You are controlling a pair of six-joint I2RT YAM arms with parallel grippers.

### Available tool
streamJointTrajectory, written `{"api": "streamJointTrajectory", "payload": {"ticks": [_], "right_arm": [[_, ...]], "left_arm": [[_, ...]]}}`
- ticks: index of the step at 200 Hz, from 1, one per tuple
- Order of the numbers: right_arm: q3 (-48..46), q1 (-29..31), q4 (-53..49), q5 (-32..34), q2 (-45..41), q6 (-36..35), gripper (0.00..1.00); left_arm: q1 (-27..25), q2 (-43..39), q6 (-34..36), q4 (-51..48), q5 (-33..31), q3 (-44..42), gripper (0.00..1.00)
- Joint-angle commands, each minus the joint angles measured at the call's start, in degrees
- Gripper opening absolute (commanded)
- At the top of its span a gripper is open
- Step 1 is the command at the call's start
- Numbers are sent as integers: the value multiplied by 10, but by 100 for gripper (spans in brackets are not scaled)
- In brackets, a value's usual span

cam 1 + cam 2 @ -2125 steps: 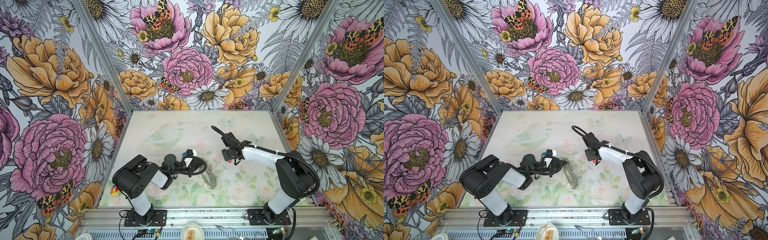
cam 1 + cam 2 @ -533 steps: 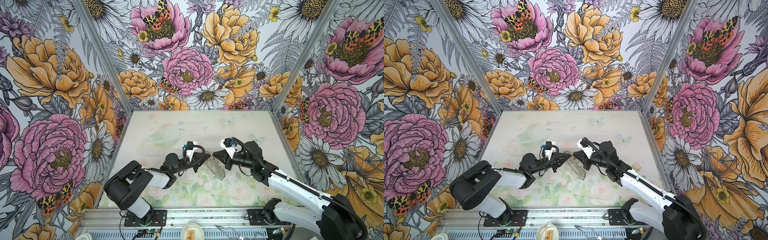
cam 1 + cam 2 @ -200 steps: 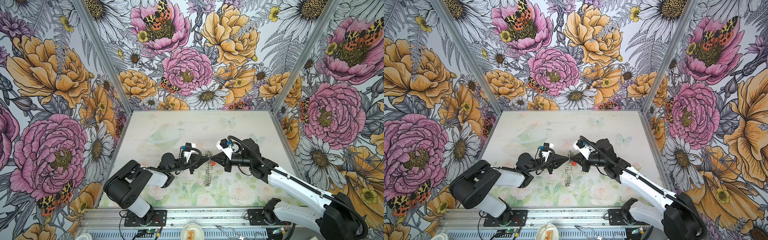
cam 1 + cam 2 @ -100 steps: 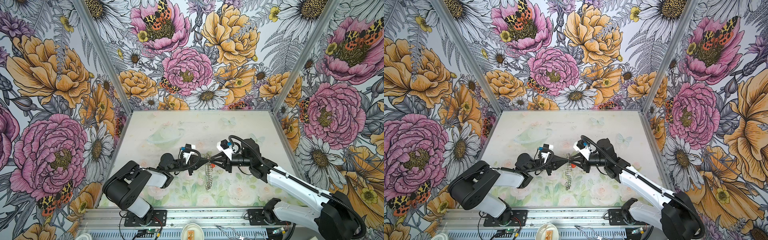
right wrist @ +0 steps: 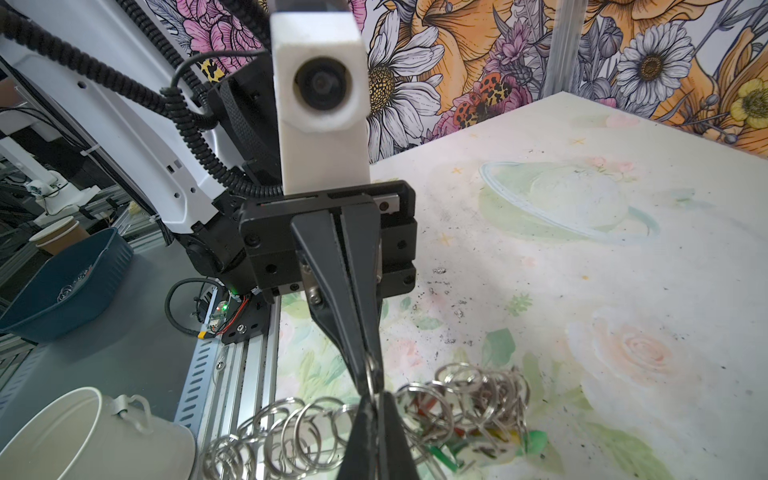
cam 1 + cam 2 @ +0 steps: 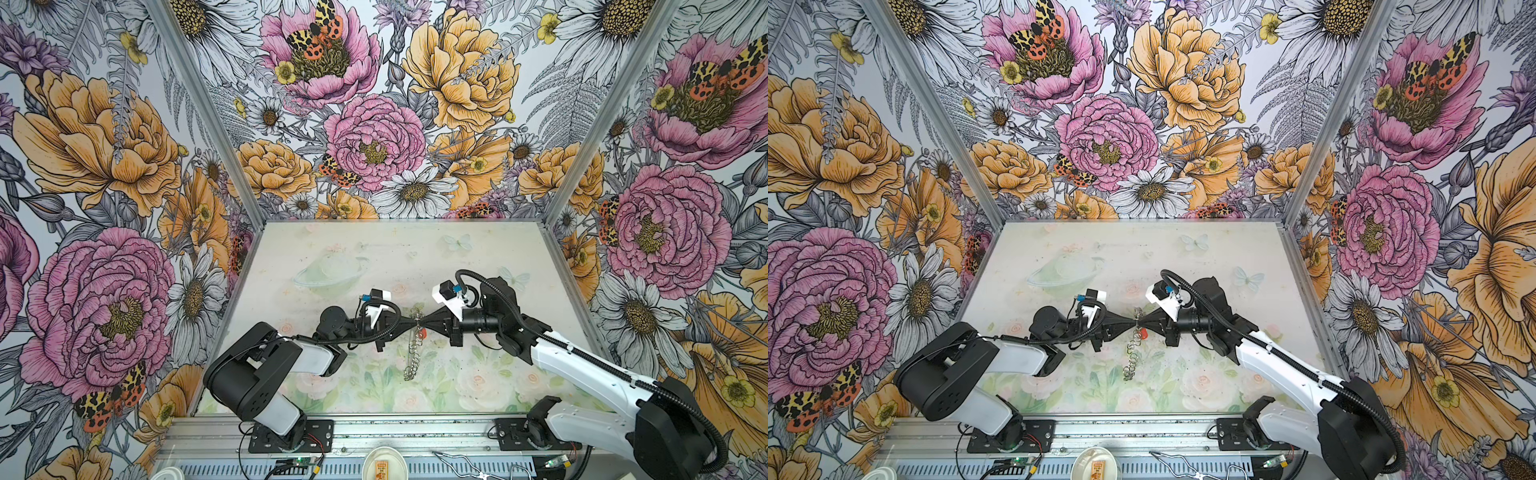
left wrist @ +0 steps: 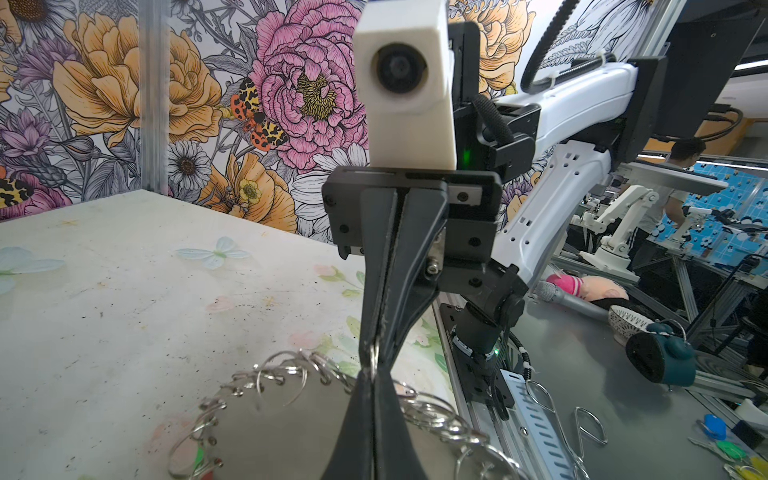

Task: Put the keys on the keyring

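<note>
My left gripper (image 6: 413,325) and right gripper (image 6: 421,325) meet tip to tip, both pinched shut on the split-ring fringe at the top edge of the keyring (image 6: 411,353). The keyring hangs edge-on beneath them over the middle of the desk (image 6: 478,257). A red key (image 6: 422,333) dangles just beside my right gripper's tip.

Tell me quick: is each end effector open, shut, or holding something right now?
Left end effector: closed, pinching the fringed edge of the keyring.
Right end effector: closed on that same edge, from the opposite side.
</note>
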Motion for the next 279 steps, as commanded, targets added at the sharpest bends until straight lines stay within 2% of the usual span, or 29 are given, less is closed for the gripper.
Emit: {"api": "streamJointTrajectory", "payload": {"ticks": [1,26,48,88,130,188,230,279], "right_arm": [[1,13,8,-14,11,-8,0],[20,17,-37,70,6,-15,0],[50,17,-90,148,14,-9,0],[95,20,-165,171,31,-22,0],[140,34,-240,178,52,-48,0],[170,51,-259,157,63,-56,0],[179,61,-260,138,72,-59,0],[179,65,-260,132,76,-63,0]], "left_arm": [[2,-10,8,40,9,5,0],[5,-6,18,25,3,4,0],[5,-14,58,-35,-20,1,8],[11,-57,126,-156,-49,-2,25],[14,-61,142,-180,-51,-2,28],[5,-48,143,-169,-46,4,29],[-2,-48,151,-190,-40,9,26],[-6,-45,156,-211,-37,18,9]]}}
